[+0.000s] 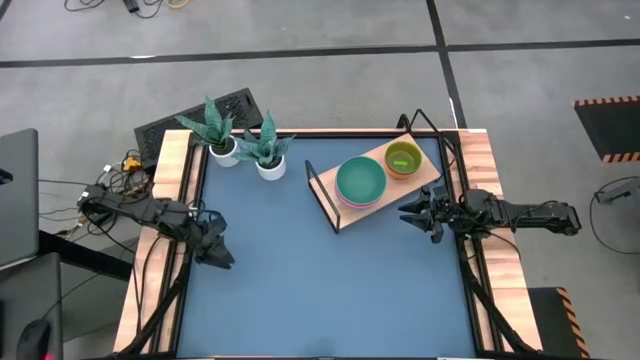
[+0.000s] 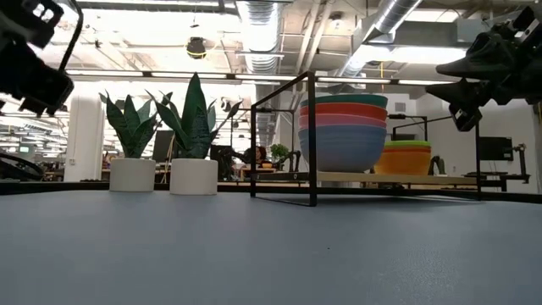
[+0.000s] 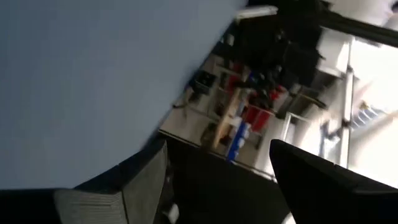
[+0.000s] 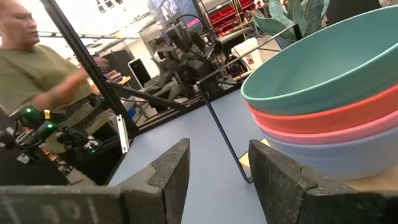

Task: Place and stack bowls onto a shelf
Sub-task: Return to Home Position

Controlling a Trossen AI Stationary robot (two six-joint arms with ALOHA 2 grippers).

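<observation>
The shelf (image 1: 428,172) sits askew on the counter (image 1: 320,290), its long axis running from mid-counter toward the far right corner. It carries the large stack (image 1: 360,180), green on top, beside the small stack (image 1: 403,158), lime on top. The right end effector (image 1: 410,214) is just beside the shelf, fingers apart and empty. The left end effector (image 1: 218,255) is at the counter's left edge, also apart and empty.

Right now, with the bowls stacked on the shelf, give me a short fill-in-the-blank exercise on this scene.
1. The shelf carries ____ stacks.
2. In the large stack, the bottom bowl is ____.
3. The right gripper, beside the shelf, has its fingers ____ and holds nothing.
4. Each of the white pots holds a spiky green ____.
Missing words: two; blue; open; plant.
</observation>
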